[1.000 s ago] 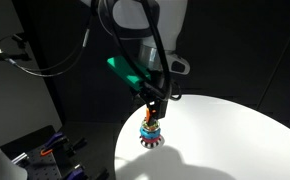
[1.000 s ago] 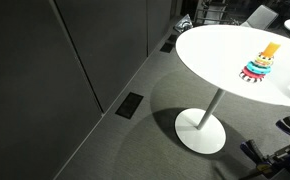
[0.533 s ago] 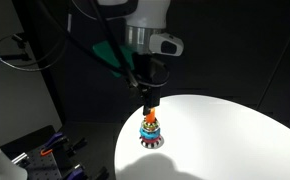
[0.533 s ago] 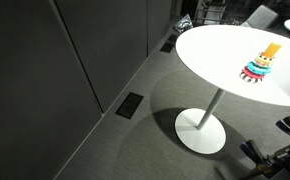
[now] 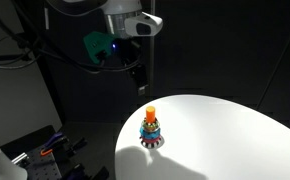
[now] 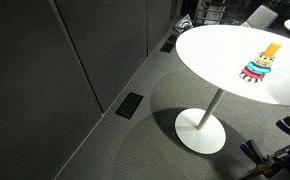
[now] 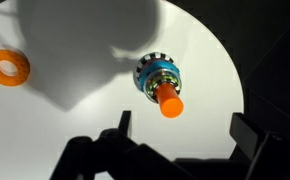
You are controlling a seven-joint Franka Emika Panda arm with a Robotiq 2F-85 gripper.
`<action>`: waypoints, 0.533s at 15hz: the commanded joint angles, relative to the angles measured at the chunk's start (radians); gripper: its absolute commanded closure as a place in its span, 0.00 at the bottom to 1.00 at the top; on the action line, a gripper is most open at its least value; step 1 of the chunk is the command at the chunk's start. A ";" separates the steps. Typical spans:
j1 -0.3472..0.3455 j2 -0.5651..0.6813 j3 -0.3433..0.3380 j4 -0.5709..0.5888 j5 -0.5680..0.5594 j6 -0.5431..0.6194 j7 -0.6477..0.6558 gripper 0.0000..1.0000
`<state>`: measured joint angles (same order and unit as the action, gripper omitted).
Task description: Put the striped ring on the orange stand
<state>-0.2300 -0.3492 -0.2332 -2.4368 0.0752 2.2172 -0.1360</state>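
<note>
Both exterior views are dim and low-res with a near-black background. The white tabletop is lit hard from above and blows out to featureless white, and the grey floor is unevenly lit with a dark shadow patch beside the table base. In the wrist view the tabletop is bright with a broad, soft-edged grey shadow across the upper middle. The end effector is a black, out-of-focus silhouette along the bottom edge, and the corners beyond the tabletop rim fall to black.
</note>
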 commanded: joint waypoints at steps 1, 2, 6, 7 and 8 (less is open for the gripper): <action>0.019 -0.076 0.057 -0.048 -0.011 0.026 0.122 0.00; 0.022 -0.098 0.079 -0.046 -0.019 0.005 0.161 0.00; 0.030 -0.109 0.138 -0.018 -0.037 -0.034 0.267 0.00; 0.030 -0.110 0.148 -0.010 -0.042 -0.052 0.285 0.00; 0.029 -0.114 0.157 -0.004 -0.048 -0.063 0.305 0.00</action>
<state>-0.2016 -0.4448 -0.0968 -2.4630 0.0573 2.2042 0.0996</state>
